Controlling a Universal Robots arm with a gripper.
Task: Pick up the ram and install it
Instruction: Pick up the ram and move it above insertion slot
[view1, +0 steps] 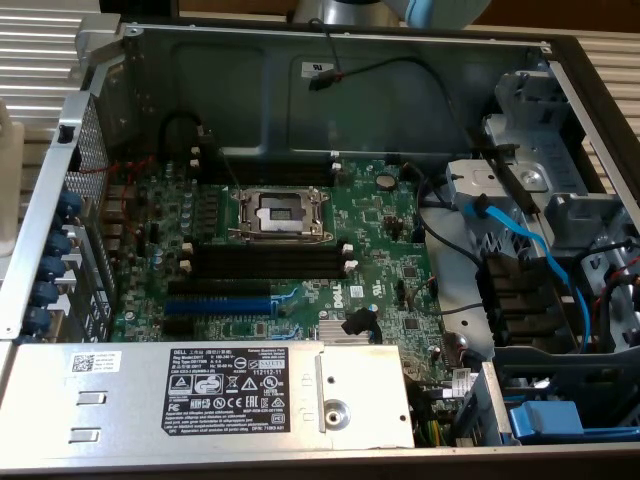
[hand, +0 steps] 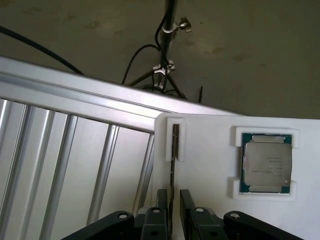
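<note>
"While the end effector (hand: 174, 196) stands wide, a finger either side of the ram (hand: 175, 142), what worries you?"

"I judge the stick sits closer to one finger. Closing off-centre could tip it in its white holder (hand: 210, 131) or scrape the chips."

"Its heading?"

"I see it on edge, long axis running straight out from my wrist toward the aluminium rail (hand: 75, 95). The black slots (view1: 268, 262), mid-frame in the exterior view, look unfilled."

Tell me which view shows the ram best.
The wrist view: the ram stands on edge in the white holder, between the fingers of the open tool. The exterior view looks at the motherboard.
</note>
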